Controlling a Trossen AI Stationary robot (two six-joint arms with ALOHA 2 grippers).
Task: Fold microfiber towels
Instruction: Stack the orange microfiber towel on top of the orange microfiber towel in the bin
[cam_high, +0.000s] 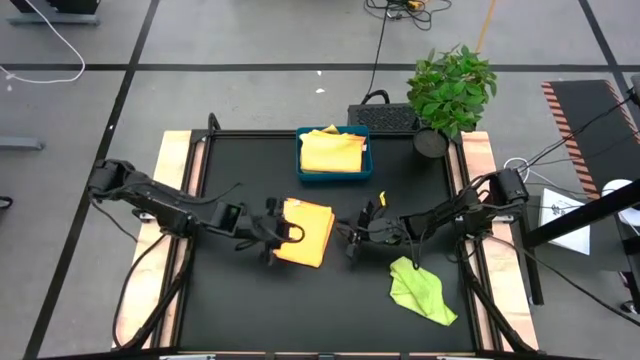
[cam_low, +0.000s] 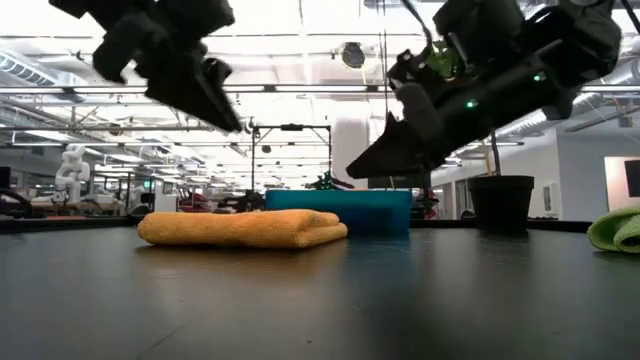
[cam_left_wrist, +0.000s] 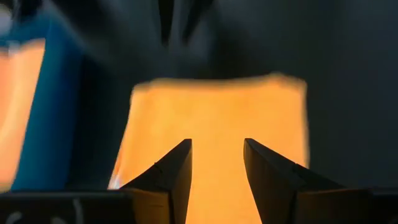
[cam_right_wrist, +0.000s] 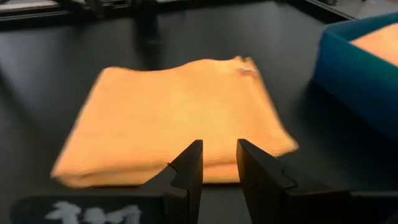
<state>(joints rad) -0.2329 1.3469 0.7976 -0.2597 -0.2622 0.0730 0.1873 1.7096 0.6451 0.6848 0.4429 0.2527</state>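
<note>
Both tools hang just above the dark surface (cam_high: 250, 290) with a folded orange-yellow towel (cam_high: 307, 232) between them. Left tool (cam_high: 283, 233) sits over the near edge of that towel, its two fingers (cam_left_wrist: 171, 180) parted with a clear gap and nothing between them; the low view shows it raised off the cloth. Right tool (cam_high: 352, 238) hovers just beyond the towel's opposite edge, its fingers (cam_right_wrist: 189, 168) apart by a narrower gap, also holding nothing, tips lifted clear of the surface. The orange-yellow towel lies flat as a neat folded rectangle directly ahead of each tool. Farther from the left tool, past the folded towel, stands a blue tray (cam_high: 334, 176) holding a pale yellow towel (cam_high: 331, 152). On the other side of the right tool, toward the surface's near edge, a lime green towel (cam_high: 421, 289) lies crumpled and unfolded, well apart from both tools. A potted plant (cam_high: 451, 88) stands at the surface's far corner.
</note>
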